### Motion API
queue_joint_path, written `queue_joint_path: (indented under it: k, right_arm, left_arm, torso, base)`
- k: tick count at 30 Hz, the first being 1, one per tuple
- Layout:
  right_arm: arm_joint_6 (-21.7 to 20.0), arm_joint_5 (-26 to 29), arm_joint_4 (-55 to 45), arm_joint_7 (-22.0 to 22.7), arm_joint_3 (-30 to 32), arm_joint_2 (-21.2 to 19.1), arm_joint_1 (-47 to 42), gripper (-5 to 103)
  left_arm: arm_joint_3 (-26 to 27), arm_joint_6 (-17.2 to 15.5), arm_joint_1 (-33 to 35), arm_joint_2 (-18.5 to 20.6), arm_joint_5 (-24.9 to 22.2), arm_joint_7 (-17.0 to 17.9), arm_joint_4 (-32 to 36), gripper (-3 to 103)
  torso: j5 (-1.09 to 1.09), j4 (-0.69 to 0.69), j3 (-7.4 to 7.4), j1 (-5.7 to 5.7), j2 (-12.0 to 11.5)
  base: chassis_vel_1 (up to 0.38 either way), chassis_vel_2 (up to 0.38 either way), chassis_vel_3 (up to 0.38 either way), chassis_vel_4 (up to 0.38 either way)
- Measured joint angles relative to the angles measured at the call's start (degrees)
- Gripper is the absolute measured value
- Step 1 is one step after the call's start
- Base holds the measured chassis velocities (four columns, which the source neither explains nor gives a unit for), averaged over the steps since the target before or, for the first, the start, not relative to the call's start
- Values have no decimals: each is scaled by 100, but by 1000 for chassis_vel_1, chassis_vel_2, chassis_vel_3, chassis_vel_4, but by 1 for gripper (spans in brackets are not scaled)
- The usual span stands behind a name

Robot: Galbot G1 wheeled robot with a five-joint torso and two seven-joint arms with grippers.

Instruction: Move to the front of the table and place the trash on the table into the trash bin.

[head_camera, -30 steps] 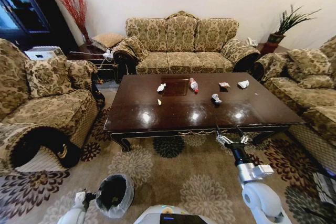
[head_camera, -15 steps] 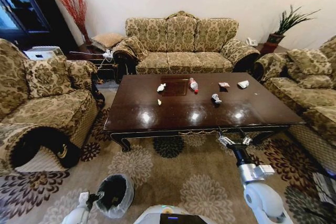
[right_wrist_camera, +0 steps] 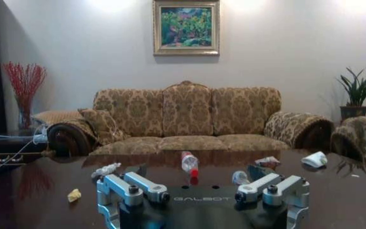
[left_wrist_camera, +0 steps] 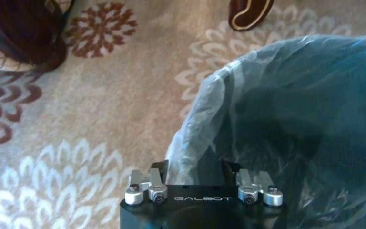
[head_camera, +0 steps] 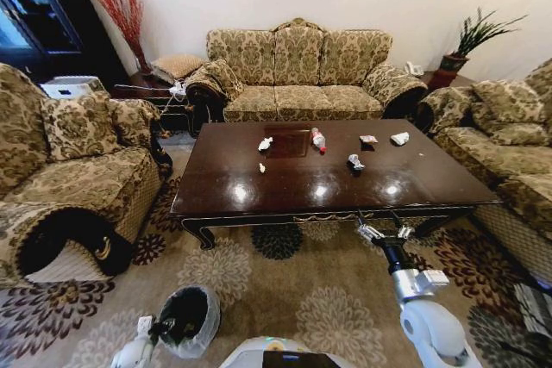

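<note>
The dark glossy table [head_camera: 285,185] stands ahead, in front of my base. Trash lies on its far half: a white paper wad [head_camera: 265,143], a small bottle [head_camera: 318,139] with a red label, a crumpled wrapper [head_camera: 354,161], another wrapper [head_camera: 368,139], a white wad [head_camera: 399,138] and a tiny yellow scrap [head_camera: 262,167]. The bottle [right_wrist_camera: 188,162] and yellow scrap [right_wrist_camera: 74,194] lie beyond my right gripper [right_wrist_camera: 202,214]. My right gripper [head_camera: 384,232] hovers open just before the table's near edge. The bag-lined trash bin [head_camera: 188,321] sits on the carpet at my lower left. My left gripper [head_camera: 159,331] is open at its rim [left_wrist_camera: 196,143].
Patterned sofas surround the table: one behind it [head_camera: 297,75], an armchair on the left [head_camera: 69,170], another on the right [head_camera: 509,135]. A side table [head_camera: 159,96] stands at the back left. Patterned carpet [head_camera: 285,290] lies between me and the table.
My left gripper has moved down and now reaches the bin's rim. The right gripper has shifted slightly right and down.
</note>
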State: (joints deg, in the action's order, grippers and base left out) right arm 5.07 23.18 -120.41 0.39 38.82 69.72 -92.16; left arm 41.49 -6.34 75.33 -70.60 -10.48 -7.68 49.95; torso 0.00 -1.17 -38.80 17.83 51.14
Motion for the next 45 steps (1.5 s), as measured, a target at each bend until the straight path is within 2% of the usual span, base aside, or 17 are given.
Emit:
queue_joint_path:
  k: [3, 5, 6, 8, 12, 14, 21, 23, 45]
  right_arm:
    - [-7, -1, 1, 4, -9, 7, 12, 100]
    - [-10, -2, 1, 6, -12, 10, 15, 100]
    - [-10, -3, 1, 6, -12, 11, 15, 100]
    - [-10, -3, 1, 7, -13, 11, 16, 100]
    - [-12, -3, 1, 9, -14, 12, 17, 100]
    - [-12, -3, 1, 9, -15, 13, 18, 100]
    - [-12, -3, 0, 10, -16, 14, 19, 100]
    - [-12, -3, 0, 10, -15, 14, 20, 100]
    - [-10, -1, -7, 8, -16, 14, 19, 100]
  left_arm:
    - [20, 120, -31, -15, 36, -118, -70, 54]
    - [28, 157, -37, -19, 53, -159, -90, 46]
    - [29, 160, -37, -20, 56, -163, -91, 43]
    - [31, 161, -37, -20, 56, -163, -91, 43]
    - [38, 161, -33, -16, 58, -159, -89, 27]
    - [39, 161, -32, -15, 58, -159, -87, 27]
    - [40, 165, -30, -9, 57, -158, -69, 6]
    - [39, 164, -29, -9, 55, -163, -66, 3]
    - [34, 153, -22, -13, 55, -160, -57, 3]
  torso:
    - [2, 0, 0, 0, 0]
    - [2, 0, 0, 0, 0]
    - [1, 0, 0, 0, 0]
    - [1, 0, 0, 0, 0]
    - [5, -1, 0, 0, 0]
    - [5, -1, 0, 0, 0]
    - [5, -1, 0, 0, 0]
    - [5, -1, 0, 0, 1]
    - [0, 0, 0, 0, 1]
  base:
    - [0, 0, 0, 0]
    - [0, 0, 0, 0]
    - [0, 0, 0, 0]
    - [0, 0, 0, 0]
    - [0, 0, 0, 0]
    - [0, 0, 0, 0]
    - [0, 0, 0, 0]
    - [0, 0, 0, 0]
    - [0, 0, 0, 0]
